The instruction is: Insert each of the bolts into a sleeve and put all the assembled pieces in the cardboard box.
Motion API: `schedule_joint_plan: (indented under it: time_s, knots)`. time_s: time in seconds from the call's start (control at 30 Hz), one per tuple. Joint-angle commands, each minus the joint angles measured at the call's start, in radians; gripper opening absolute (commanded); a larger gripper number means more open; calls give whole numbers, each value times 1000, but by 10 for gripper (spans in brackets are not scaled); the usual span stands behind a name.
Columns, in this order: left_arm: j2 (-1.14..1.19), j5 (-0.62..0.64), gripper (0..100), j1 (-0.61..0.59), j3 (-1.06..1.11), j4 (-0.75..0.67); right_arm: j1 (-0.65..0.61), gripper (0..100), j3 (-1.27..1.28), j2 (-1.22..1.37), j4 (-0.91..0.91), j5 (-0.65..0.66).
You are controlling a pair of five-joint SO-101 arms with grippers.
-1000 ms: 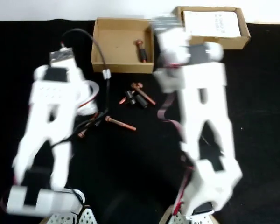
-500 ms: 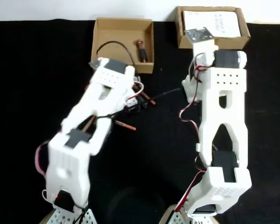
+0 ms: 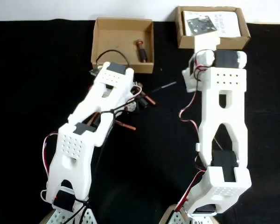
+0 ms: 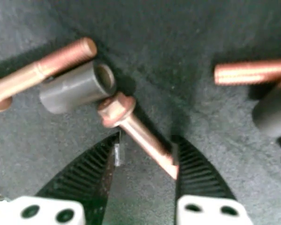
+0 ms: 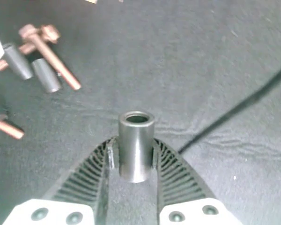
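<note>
My left gripper point(image 4: 146, 138) is open low over the black mat, its fingers on either side of a copper bolt point(image 4: 136, 133) that touches one finger. Beside that bolt's head lie a grey sleeve point(image 4: 77, 86) and a second bolt point(image 4: 42, 70). A third bolt point(image 4: 253, 72) and a dark sleeve point(image 4: 271, 112) lie off to the side. My right gripper point(image 5: 136, 140) is shut on an upright black sleeve point(image 5: 136, 145), hollow end up. The cardboard box point(image 3: 105, 44) at the back holds one assembled piece point(image 3: 141, 50). In the high view the left arm covers the pile of parts point(image 3: 142, 100).
A second box point(image 3: 245, 37) with a printed sheet sits at the back right, just beyond the right arm. One loose bolt point(image 3: 126, 125) lies on the mat near the left arm. Thin black cable point(image 5: 243, 108) crosses the mat near my right gripper.
The left arm has swung from the left side of the table to the pile of bolts and sleeves. The right arm has moved right, away from the cardboard box, and settled.
</note>
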Motion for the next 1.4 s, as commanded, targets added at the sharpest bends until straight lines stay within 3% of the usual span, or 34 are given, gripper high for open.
schedule_joint_plan:
  time_s: [0.0, 0.07, 0.33, 0.5, 0.6, 0.77, 1.0, 1.23, 1.37]
  knots:
    - [1, -87, 66, -91, -19, -6, -36, 7, 1, -62, -44, -15]
    - [1, -152, 10, -101, -19, -43, -42, 7, 1, -62, -73, -31]
    - [1, -430, 8, -1, -19, -187, -44, 7, 82, -64, -147, -48]
    - [1, -658, 8, 35, -21, -235, -44, 7, 87, -65, -150, -48]
    - [1, -730, 9, 39, -22, -245, -44, 7, 88, -65, -151, -48]
    - [-1, -729, 20, 38, -21, -232, -44, 7, 88, -65, -151, -48]
    - [-1, -647, 137, 33, -24, -204, -44, 7, 88, -65, -151, -48]
    - [4, -644, 134, 39, -19, -212, -45, 7, 88, -65, -151, -48]
    - [39, -644, 34, 41, -28, -262, -45, 7, 88, -70, -150, -48]
